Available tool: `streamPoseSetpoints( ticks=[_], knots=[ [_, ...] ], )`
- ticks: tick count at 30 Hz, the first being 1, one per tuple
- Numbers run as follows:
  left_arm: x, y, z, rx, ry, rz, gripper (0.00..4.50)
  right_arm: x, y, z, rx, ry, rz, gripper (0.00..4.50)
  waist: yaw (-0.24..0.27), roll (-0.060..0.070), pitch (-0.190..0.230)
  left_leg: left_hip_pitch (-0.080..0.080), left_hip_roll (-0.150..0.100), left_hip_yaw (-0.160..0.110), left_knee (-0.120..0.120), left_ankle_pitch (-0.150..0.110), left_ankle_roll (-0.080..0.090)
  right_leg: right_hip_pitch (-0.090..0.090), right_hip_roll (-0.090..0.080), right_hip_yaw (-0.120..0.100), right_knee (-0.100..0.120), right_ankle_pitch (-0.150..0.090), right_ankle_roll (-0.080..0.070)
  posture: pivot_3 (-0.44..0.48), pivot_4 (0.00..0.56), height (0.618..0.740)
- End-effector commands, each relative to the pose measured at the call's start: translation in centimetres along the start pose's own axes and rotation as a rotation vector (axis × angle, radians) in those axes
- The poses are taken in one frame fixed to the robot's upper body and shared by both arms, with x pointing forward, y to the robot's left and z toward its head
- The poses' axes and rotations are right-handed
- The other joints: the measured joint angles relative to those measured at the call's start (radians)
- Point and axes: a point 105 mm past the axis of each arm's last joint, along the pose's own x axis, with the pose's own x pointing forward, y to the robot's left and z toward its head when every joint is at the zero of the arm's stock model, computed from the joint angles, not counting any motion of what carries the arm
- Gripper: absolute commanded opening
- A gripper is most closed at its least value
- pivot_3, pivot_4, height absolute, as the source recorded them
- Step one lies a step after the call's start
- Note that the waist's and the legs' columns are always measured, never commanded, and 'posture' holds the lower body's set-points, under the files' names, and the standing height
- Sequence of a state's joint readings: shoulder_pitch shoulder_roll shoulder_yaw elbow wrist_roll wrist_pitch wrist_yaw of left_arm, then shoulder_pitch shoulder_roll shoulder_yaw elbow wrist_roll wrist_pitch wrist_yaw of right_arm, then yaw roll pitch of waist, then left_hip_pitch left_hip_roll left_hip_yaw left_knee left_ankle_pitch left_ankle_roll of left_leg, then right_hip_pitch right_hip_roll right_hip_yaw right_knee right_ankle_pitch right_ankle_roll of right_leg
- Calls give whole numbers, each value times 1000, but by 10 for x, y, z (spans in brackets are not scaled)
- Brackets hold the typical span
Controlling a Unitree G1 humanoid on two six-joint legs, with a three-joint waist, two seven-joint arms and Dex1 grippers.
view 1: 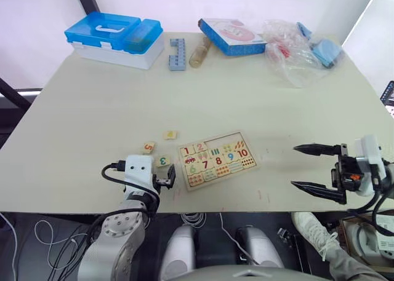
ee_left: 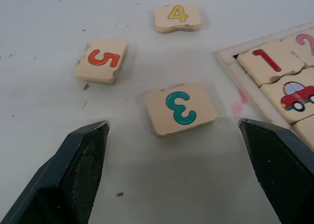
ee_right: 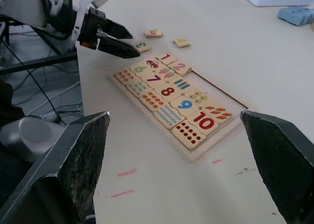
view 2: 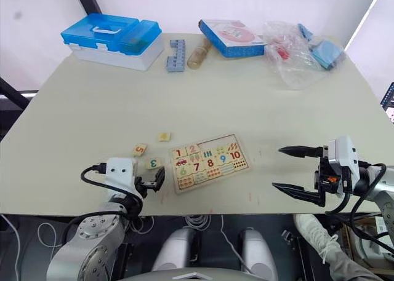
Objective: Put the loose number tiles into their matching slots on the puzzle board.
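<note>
I see the flat pale wooden puzzle board [view 1: 217, 160] near the surface's [view 1: 92, 109] front edge, loose green 3 tile [ee_left: 180, 108] beside it. My left gripper [ee_left: 179, 175] gapes wide before that tile; my right gripper [view 1: 311, 168] hangs wide, empty.

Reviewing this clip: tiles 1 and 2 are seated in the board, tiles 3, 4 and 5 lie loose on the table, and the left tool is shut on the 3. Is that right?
Not quite. The left tool is open, its fingers apart on either side of the green 3 tile without touching it, as the left wrist view shows. The rest holds: 1 and 2 sit in the board, while 4 and 5 lie loose on the table.
</note>
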State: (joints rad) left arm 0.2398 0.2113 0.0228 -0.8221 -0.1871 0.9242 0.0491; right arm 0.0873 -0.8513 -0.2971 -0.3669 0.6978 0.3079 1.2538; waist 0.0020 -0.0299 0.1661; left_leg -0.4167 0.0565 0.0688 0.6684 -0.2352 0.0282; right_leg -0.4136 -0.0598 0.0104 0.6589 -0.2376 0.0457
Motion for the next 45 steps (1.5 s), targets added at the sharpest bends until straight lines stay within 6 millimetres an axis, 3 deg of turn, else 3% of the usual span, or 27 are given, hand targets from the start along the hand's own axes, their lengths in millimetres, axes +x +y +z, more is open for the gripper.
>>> streamPoseSetpoints(
  ticks=[1, 14, 18, 39, 42, 44, 45],
  knots=[
    [2, -3, 6, 26, -11, 21, 4500, -8, 0, 12, -43, -6, -9, 4458, 4, 0, 0, 0, 0, 0, 0, 0, 0, 0, 0, 1, 0, 0, 0, 0, 150, 740],
    [15, -11, 12, 15, 24, 31, 4500, -8, 1, 12, -45, 6, -8, 4458, 10, 0, 0, 0, 0, 0, 0, 0, 0, 0, 0, 1, 0, 0, 0, 0, 150, 740],
    [14, -11, 15, 24, 22, 32, 3146, -8, 1, 12, -44, 9, -10, 4500, 10, 0, 0, 0, 0, 0, 0, 0, 0, 0, 0, 1, 0, 0, 0, 0, 150, 740],
    [6, -6, 8, 46, 79, 51, 3146, -5, 4, 9, -32, 2, -10, 4500, 10, 0, 0, 0, 0, 0, 0, 0, 0, 0, 0, 1, 0, 0, 0, 0, 150, 740],
    [8, -6, 8, 41, 80, 47, 2424, -4, 4, 8, -30, 0, -10, 4500, 10, 0, 0, 0, 0, 0, 0, 0, 0, 0, 0, 1, 0, 0, 0, 0, 150, 740],
    [9, -6, 9, 43, 78, 43, 1502, -4, 4, 8, -30, -2, -11, 4500, 9, 0, 0, 0, 0, 0, 0, 0, 0, 0, 0, 1, 0, 0, 0, 0, 150, 740],
    [9, -5, 9, 43, 77, 42, 1446, -3, 5, 8, -30, -4, -10, 4500, 9, 0, 0, 0, 0, 0, 0, 0, 0, 0, 0, 1, 0, 0, 0, 0, 150, 740]
  ],
)
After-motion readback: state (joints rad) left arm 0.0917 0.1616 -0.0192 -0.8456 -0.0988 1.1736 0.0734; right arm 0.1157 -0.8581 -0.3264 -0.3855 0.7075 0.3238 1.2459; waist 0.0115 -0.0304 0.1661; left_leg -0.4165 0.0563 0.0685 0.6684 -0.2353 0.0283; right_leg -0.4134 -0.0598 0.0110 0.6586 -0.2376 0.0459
